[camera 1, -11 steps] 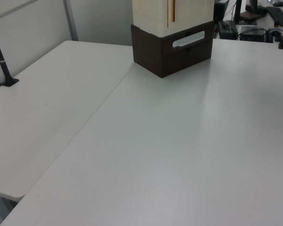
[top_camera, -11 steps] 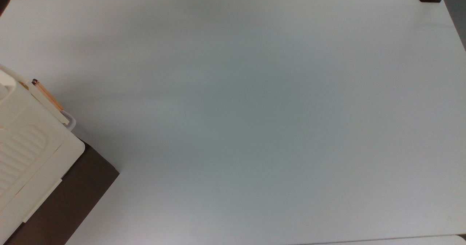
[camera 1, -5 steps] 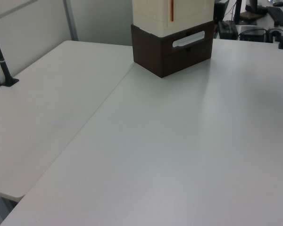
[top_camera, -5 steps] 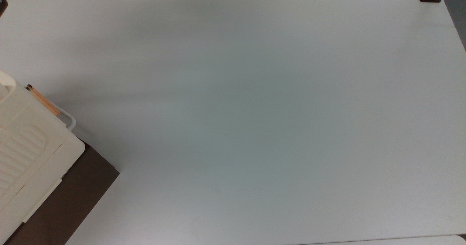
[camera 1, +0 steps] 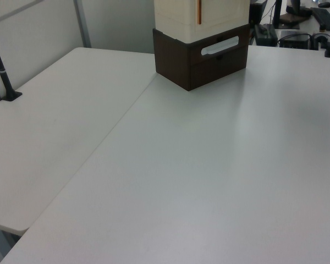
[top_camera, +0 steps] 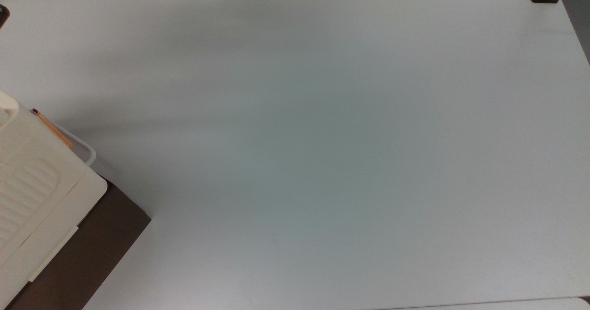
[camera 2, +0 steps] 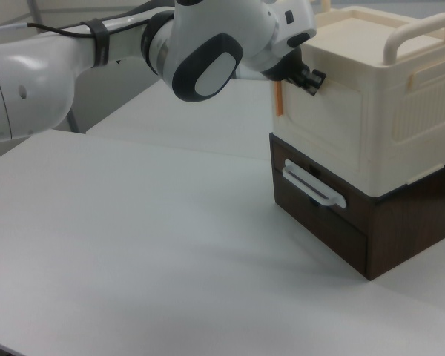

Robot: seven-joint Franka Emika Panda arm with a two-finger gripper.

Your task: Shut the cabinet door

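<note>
Cream plastic forms the cabinet (camera 2: 389, 111), which is stacked on a dark brown drawer unit (camera 2: 334, 226) at the far right of the table (camera 2: 133, 245) in the right view. The cabinet door (camera 2: 326, 122) is seen as the flat cream panel on the cabinet's front face, and it is laid close against the body, with no gap that can be made out. Its thin orange-brown edge strip (camera 2: 279, 100) is set upright along the panel's left side in the right view. In the top view the same strip (top_camera: 51, 128) is shown as a slanted line tight along the cabinet's front edge, with a dark tip at its upper end, near the top view's left edge, about halfway down. In the left view it (camera 1: 198, 12) is seen as a vertical line on the cream front, at the far end of the table.

A white rounded bar handle (camera 2: 314, 185) is mounted on the upper drawer front, just below the door.

The white arm (camera 2: 59, 67) is stretched in from the right view's left, above the table. The gripper (camera 2: 310, 76) is held at the door's upper left corner, touching or just short of the panel beside the strip's top end. It is pressed together, and nothing is seen to be pinched in it.
</note>
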